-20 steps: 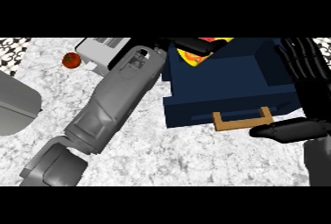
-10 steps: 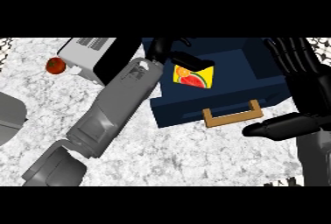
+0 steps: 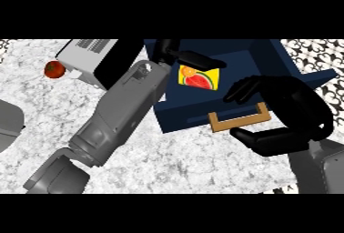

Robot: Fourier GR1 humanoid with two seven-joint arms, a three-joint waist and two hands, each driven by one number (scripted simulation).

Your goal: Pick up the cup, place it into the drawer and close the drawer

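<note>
Two grey forearms come in from the lower edge over a speckled white counter (image 3: pixel 188 164). At about one o'clock from the centre of the view sits a dark blue drawer (image 3: pixel 235 54), pulled open, its front panel facing roughly five o'clock and carrying a tan handle (image 3: pixel 240 119). Inside the drawer, against its left part, lies the cup (image 3: pixel 199 78), a yellow block-like thing printed with a slice of watermelon and an orange.

Reaching diagonally toward twelve o'clock, the left hand (image 3: pixel 191 58) has its black fingers extended over the drawer's back left corner, just above the cup; whether they touch it I cannot tell, and they look straight rather than curled round it. The right hand (image 3: pixel 285 113) sits at three to four o'clock, its fingers curved over the drawer's front right edge and its thumb (image 3: pixel 259 139) below the handle's right end, so the hand arches around the handle without plainly pinching it.

Open counter lies at six to seven o'clock, between the two forearms. At ten o'clock stand a white and black appliance (image 3: pixel 94 59) and, just beside its left edge, a red tomato (image 3: pixel 54 69). A grey rounded object (image 3: pixel 10 125) cuts in at nine o'clock. Patterned tiling (image 3: pixel 316 54) borders the counter at two o'clock.
</note>
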